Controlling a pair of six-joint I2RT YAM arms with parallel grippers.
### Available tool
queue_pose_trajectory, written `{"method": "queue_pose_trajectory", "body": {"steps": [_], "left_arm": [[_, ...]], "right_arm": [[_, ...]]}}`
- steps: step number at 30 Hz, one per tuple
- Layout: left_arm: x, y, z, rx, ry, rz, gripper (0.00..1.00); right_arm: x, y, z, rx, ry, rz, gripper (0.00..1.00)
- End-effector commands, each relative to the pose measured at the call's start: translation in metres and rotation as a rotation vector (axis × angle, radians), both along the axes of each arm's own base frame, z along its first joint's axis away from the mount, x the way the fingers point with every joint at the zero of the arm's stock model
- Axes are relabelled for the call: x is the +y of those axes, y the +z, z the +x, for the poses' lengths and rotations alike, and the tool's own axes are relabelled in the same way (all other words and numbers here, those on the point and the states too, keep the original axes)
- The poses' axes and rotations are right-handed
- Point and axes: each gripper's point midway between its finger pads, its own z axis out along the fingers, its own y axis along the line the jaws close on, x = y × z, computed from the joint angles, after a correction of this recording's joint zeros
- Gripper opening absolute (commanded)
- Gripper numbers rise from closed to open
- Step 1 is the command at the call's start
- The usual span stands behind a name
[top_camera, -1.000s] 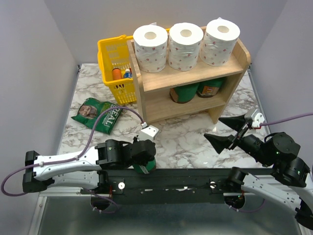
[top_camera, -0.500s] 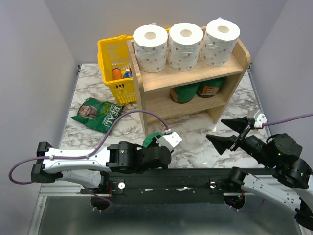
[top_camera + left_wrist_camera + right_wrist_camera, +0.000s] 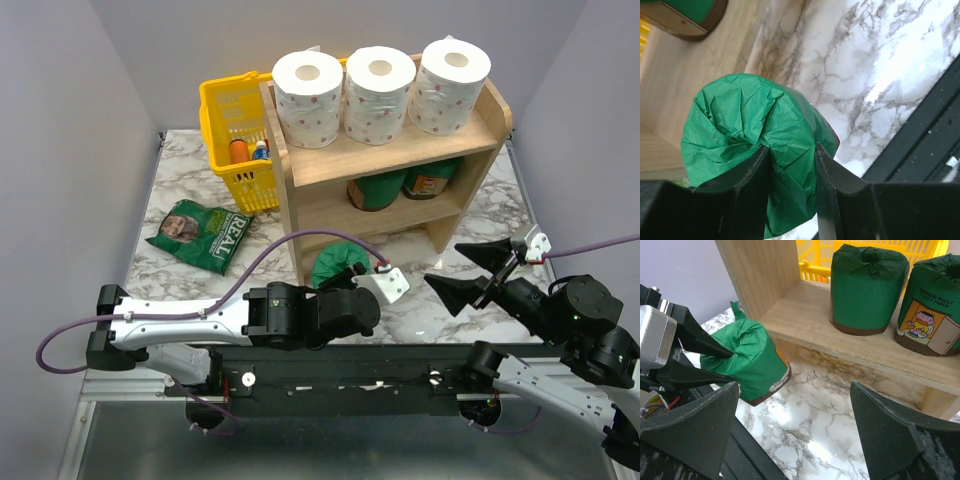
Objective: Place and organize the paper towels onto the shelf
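1. Left wrist view: left claw (image 3: 791, 150) pinches the crumpled top of a green-wrapped toilet paper roll (image 3: 750, 115).
2. The roll is tilted, just in front of the light wooden two-tier shelf (image 3: 400, 152).
3. Right claw (image 3: 794, 390) stands spread, empty.

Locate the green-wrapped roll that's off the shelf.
In the top view the green-wrapped roll is pinched in the left gripper, near the centre, in front of the shelf, by its lower tier.

left tool (image 3: 791, 150) in a tight pinch; right tool (image 3: 794, 390) spread wide, aloft
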Motion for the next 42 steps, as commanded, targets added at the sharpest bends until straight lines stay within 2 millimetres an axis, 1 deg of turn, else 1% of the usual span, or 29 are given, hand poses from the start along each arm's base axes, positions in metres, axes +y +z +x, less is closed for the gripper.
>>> {"method": "queue_pose_trajectory", "body": {"steps": [1,2,3,8,15,19,21,24,30,32,35,42], "left_arm": [[-0.004,0.032,0.023,-0.15,0.036,-0.007,0.3],[-0.004,0.035,0.025,-0.149,0.035,-0.019,0.3],[-0.003,0.038,0.03,-0.154,0.039,-0.021,0.3],[-0.006,0.055,0.04,-0.161,0.031,-0.072,0.3],[-0.007,0.062,0.056,-0.192,0.045,-0.043,0.3],[-0.006,0.068,0.062,-0.214,0.064,-0.036,0.3],[-0.007,0.073,0.062,-0.215,0.061,-0.05,0.3],[-0.009,0.075,0.06,-0.204,0.047,-0.059,0.3],[-0.016,0.069,0.052,-0.146,0.018,-0.075,0.3],[-0.017,0.068,0.053,-0.147,0.019,-0.074,0.29],[-0.017,0.071,0.054,-0.156,0.019,-0.073,0.3],[-0.018,0.085,0.056,-0.181,0.017,-0.087,0.29]], "right_arm": [[-0.007,0.004,-0.004,0.012,-0.013,0.021,1.0],[-0.006,0.004,-0.004,0.016,-0.009,0.02,1.0],[-0.005,0.004,-0.004,0.019,-0.008,0.021,1.0],[-0.004,0.001,-0.004,0.028,-0.005,0.016,1.0],[-0.002,-0.002,-0.003,0.043,-0.005,0.018,1.0],[-0.002,-0.002,-0.004,0.046,-0.001,0.019,1.0],[-0.003,-0.002,-0.004,0.046,-0.004,0.017,1.0],[-0.004,-0.005,-0.003,0.048,-0.01,0.008,1.0],[-0.004,-0.007,-0.002,0.049,-0.015,0.005,1.0],[-0.003,-0.008,-0.002,0.049,-0.013,0.003,1.0],[-0.003,-0.009,-0.002,0.051,-0.013,-0.001,1.0],[-0.005,-0.006,-0.003,0.047,-0.014,0.01,1.0]]}}
